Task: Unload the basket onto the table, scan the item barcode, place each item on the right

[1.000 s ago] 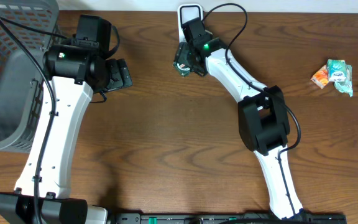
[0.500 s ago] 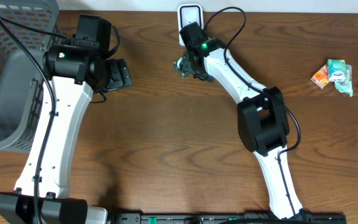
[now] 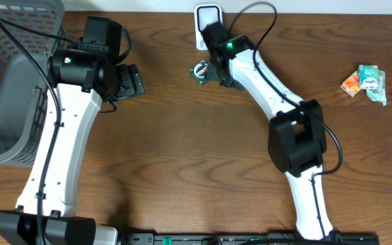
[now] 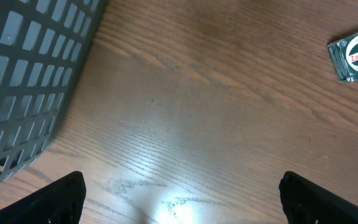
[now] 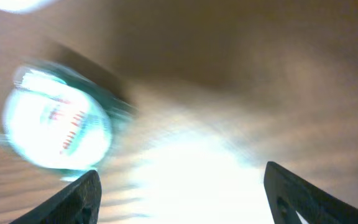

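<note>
- Left fingers [image 3: 129,80]: spread wide, holding nothing. Only bare counter [image 4: 216,112] lies between and ahead of them.
- Right fingers [image 3: 218,71]: apart, with nothing clamped between them. The right wrist view is blurred and washed out by glare.
- Green item [image 3: 201,70]: small packet with a round white label and red lettering that reads "Zam-Bu" up to the frame edge. It lies on the counter just beside the right fingers and outside their gap. In the right wrist view the green item [image 5: 58,127] sits beyond the tip of the finger on the view's left side. Whether it touches that finger cannot be told. In the left wrist view the green item [image 4: 356,55] is well apart from the left fingers, far ahead and off to the right.
- Scanner [image 3: 208,17]: white unit near the right fingers, partly covered by the right wrist.
- Grey basket [image 3: 5,82]: mesh-walled, ahead and to the left of the left fingers.
- Snack packets [image 3: 366,80]: colourful wrappers, well apart from the right fingers.
</note>
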Controlling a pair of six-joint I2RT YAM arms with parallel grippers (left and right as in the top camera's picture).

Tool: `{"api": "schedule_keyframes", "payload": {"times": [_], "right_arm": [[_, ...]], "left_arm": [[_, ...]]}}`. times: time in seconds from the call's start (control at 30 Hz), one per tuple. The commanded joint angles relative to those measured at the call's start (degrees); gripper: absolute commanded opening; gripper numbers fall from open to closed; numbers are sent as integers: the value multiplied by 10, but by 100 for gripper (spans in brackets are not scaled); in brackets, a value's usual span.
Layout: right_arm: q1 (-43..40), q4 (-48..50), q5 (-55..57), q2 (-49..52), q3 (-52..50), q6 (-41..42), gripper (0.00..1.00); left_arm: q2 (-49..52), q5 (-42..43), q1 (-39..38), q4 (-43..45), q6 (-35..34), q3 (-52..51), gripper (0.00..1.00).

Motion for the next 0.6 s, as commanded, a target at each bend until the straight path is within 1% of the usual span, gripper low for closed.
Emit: {"api": "schedule_keyframes", "payload": {"times": [0.0,0.13,0.17,0.23,0.27,0.37,0.43,0.57], "right_arm": [[11,67,-49,-28,2,-76,78],[16,161,-52,-18,2,-73,78],[17,182,-49,-13,2,-64,80],[17,210,-49,-3,2,-35,81],[17,226,-49,12,2,9,80],[17,226,-41,36,2,65,79],[17,231,-40,53,2,83,79],[17,237,-40,77,2,89,76]], "left_arm": [[-4,-7,2,-2,6,5,98],[-4,-7,2,-2,5,5,98],[-4,-8,2,-2,6,5,98],[-4,-7,2,-2,6,5,98],[-4,-7,2,-2,6,5,98],[-4,-7,2,-2,6,5,98],[-4,-7,2,-2,6,5,98],[-4,-7,2,-2,6,5,98]]}}
